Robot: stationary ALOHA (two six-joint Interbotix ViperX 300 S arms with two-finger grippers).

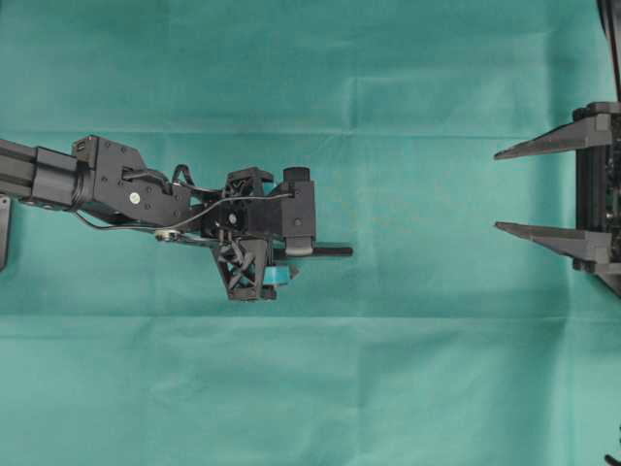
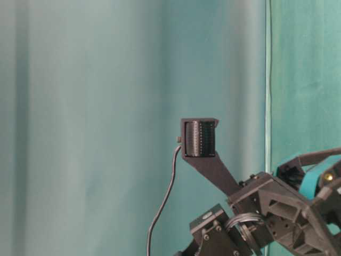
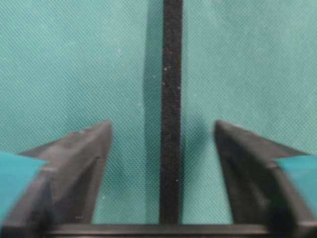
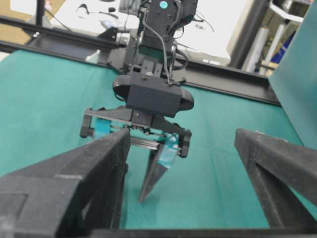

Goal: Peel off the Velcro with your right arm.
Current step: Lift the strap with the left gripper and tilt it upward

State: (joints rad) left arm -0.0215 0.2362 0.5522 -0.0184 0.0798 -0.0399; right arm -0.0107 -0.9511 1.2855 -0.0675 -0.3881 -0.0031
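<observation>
The Velcro (image 3: 172, 99) is a narrow black strip lying flat on the green cloth. In the left wrist view it runs straight up between the jaws of my left gripper (image 3: 162, 124), with cloth showing on both sides, so the jaws stand open and do not touch it. From overhead, the left gripper (image 1: 283, 254) points down at the cloth over one end, and the rest of the Velcro (image 1: 335, 250) sticks out to the right. My right gripper (image 1: 500, 190) is at the far right, open and empty, well away from the strip. In the right wrist view the right gripper (image 4: 182, 133) faces the left gripper (image 4: 153, 144).
Green cloth (image 1: 310, 388) covers the whole table. A green backdrop (image 2: 106, 106) stands behind it. Black frame rails (image 4: 223, 84) and lab clutter lie past the far edge. Part of the left arm (image 2: 287, 208) fills the lower right of the table-level view.
</observation>
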